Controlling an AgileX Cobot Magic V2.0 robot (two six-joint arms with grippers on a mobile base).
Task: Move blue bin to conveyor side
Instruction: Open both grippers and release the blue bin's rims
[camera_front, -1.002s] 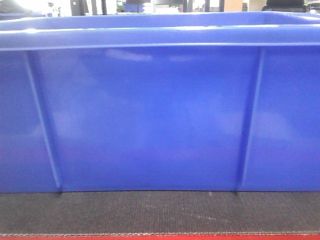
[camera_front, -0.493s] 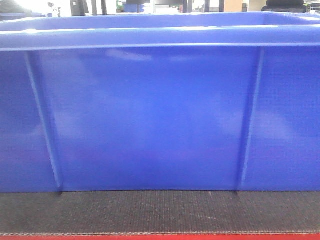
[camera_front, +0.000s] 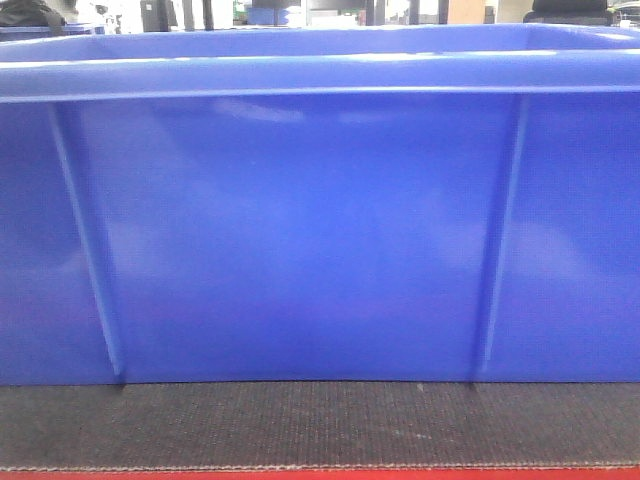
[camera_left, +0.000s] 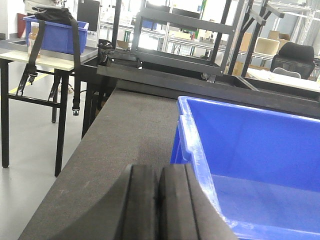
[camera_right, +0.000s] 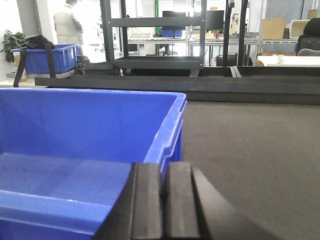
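While the blue bin (camera_front: 300, 230) fills my front view edge to edge, I read it as sitting flat on the conveyor side (camera_front: 320, 425), its base touching the dark mesh belt with the red strip just below. Ribs on the side wall slant outward toward the top, but I see no tilt.

Left gripper (camera_left: 159, 200): the two black pads are pressed together, clenched on nothing I can see, sitting at the bin's near left corner, just beside the rim. Right gripper (camera_right: 164, 200): same, pads closed against each other, over the bin's near right rim. I judge both are shut on purpose, to work as blunt pushers or hooks at the rim rather than pinching the thick wall. One arm at each end keeps the wide crate from yawing.

The bin's interior looks empty in both wrist views. Belt runs on bare to the left in the left wrist view and to the right in the right wrist view.

Background: a smaller blue bin (camera_left: 55, 35) on a table, a black rack (camera_right: 155, 40), a person (camera_right: 67, 25) standing far left.

Task looks near done or in a final nudge; can't tell which.
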